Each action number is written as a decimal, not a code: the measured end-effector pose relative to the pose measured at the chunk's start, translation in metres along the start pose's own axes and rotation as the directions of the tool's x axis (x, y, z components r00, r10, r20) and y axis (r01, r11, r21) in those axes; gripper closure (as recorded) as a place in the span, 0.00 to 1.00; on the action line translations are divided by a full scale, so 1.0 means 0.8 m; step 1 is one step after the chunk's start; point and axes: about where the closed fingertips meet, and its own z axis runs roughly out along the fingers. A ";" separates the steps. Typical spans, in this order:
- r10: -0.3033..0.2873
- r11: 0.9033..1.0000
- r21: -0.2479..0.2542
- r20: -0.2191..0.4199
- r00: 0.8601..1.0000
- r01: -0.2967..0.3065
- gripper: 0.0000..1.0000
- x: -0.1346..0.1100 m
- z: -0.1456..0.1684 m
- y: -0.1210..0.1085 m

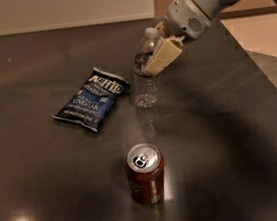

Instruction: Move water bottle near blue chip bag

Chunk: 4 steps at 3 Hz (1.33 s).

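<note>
The water bottle (144, 79) is a slim clear bottle with a white cap, tilted a little, its base just right of the blue chip bag (92, 99). The bag lies flat on the dark table, dark blue with white lettering. My gripper (158, 59) comes in from the upper right and is shut on the bottle's upper part; its tan fingers (164, 55) cover the label band.
A brown soda can (146, 173) stands upright in front, below the bottle. The dark table (222, 137) has its right edge running down the right side, with a lighter floor beyond. A wall lies behind the table.
</note>
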 end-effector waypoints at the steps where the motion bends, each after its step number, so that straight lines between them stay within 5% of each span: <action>1: -0.030 0.999 -0.027 -0.007 1.000 0.030 1.00 -0.012 0.019 0.009; 3: -0.069 0.996 -0.064 -0.015 0.997 0.068 1.00 -0.029 0.043 0.020; 4: -0.077 0.994 -0.075 -0.022 0.997 0.075 0.82 -0.032 0.052 0.022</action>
